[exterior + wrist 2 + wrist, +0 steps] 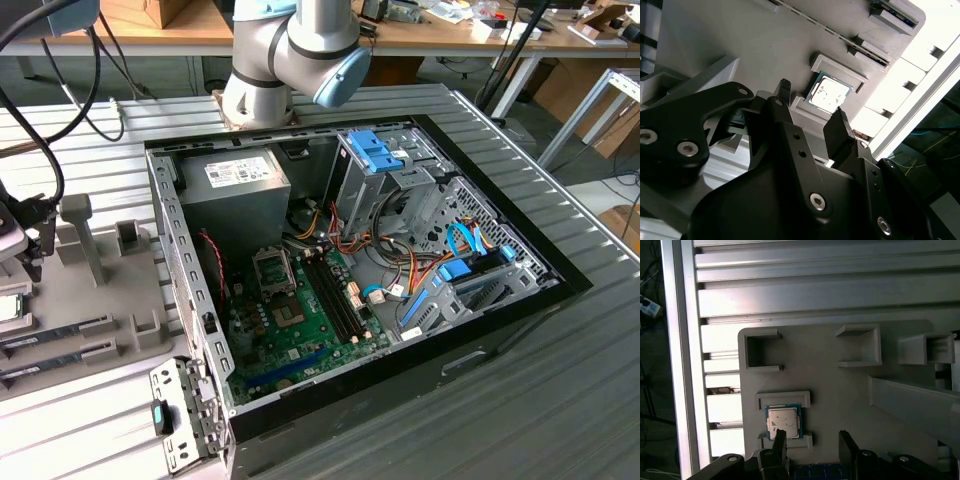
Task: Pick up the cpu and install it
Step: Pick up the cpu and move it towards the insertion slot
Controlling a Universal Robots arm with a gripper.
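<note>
arm [290, 50]: rounded silver-grey tube segments, smooth finish. joint cap [335, 75]: light blue, round, glossy. gripper [811, 102]: matt black all over in both wrist views. two flat fingers [785, 130], tapering to narrow squared tips. linkage plates [675, 130] broad, with rounded edges. silver socket-head screws [818, 201] sunk into finger bodies and links; small paired holes along fingers. first wrist view: same black gripper [812, 436], round screw heads at finger bases.

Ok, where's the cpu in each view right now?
Exterior view: cpu at the exterior view's far left edge, partly cut off.
First wrist view: cpu in its raised frame, beside one finger of the open gripper.
Second wrist view: cpu seen between the fingertips.
Shared landmark: the grey tray holding it.
</note>
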